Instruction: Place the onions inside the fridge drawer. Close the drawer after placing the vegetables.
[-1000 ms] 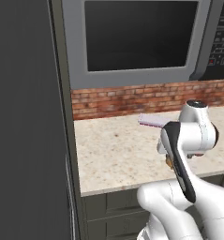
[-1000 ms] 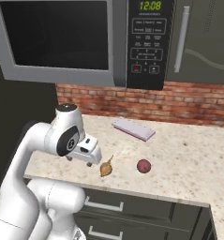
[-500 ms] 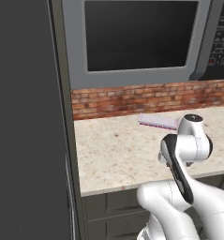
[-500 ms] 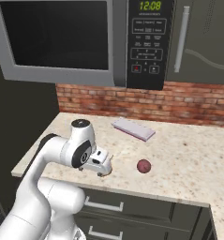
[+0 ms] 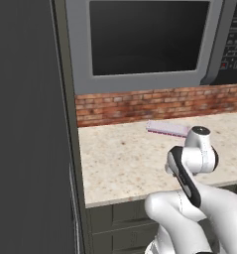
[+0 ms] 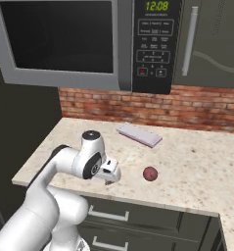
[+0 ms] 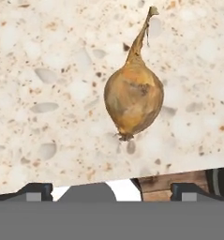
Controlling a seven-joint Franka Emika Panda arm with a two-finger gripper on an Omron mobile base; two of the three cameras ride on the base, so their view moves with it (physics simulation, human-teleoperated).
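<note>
One onion (image 7: 133, 99) lies on the speckled beige stone surface (image 7: 48, 93), just right of centre. The bulb is golden-brown with darker mottling; its thin stem tip points toward 1 o'clock, its root end toward 6 o'clock. The surface edge runs across the lower part of the view. Two dark fingers (image 7: 36, 191) rise at 7 and 5 o'clock, well apart, clear of the onion.

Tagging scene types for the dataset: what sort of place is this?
A simulated home kitchen. A built-in microwave hangs over a speckled stone counter backed by red brick, with drawer cabinets below. An onion lies on the counter beneath the gripper.
</note>
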